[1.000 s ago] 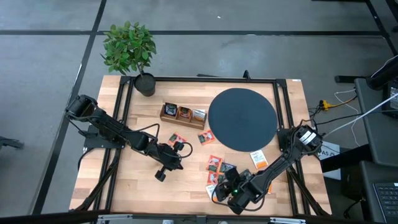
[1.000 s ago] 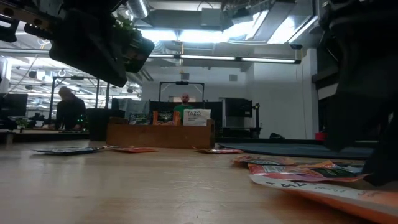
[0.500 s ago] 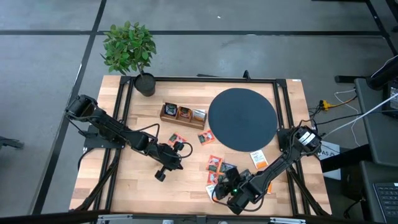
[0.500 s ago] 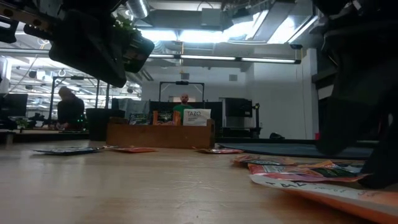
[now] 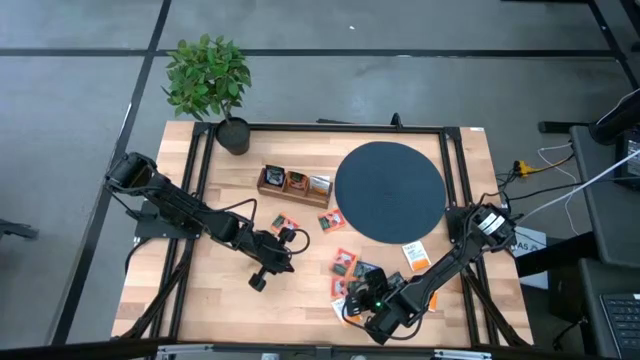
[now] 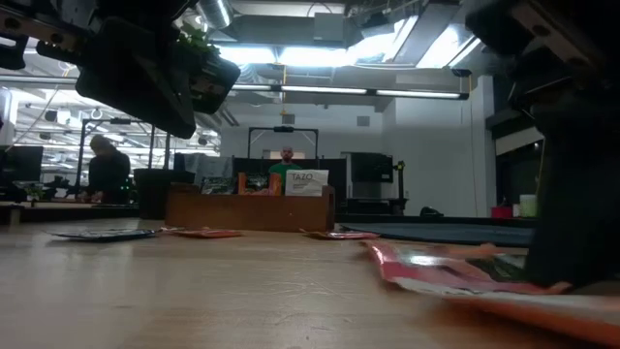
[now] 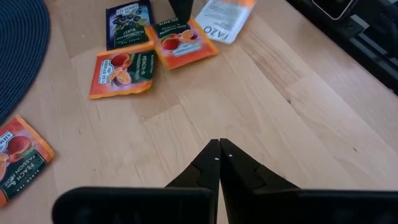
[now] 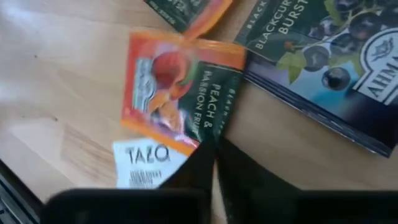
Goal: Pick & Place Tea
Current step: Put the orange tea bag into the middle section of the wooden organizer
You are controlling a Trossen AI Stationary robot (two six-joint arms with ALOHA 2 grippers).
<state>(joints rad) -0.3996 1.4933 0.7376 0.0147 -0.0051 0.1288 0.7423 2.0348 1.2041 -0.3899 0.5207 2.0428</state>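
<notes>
Your right hand is pinched on the edge of a peach sachet among the loose sachets at lower centre-right of the tabletop, probably to lift it toward the wooden tray at upper centre, already holding several sachets. The left hand waits shut, empty, left of centre.

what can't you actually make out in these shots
- High view: the sachets under the right gripper are hidden by the arm.
- Right wrist view: the fingers have shut over the edge of the peach sachet; whether they pinch it or the Tazo sachet is unclear.
- Low view: what fills the wooden tray is too small; its front wall hides most.
</notes>
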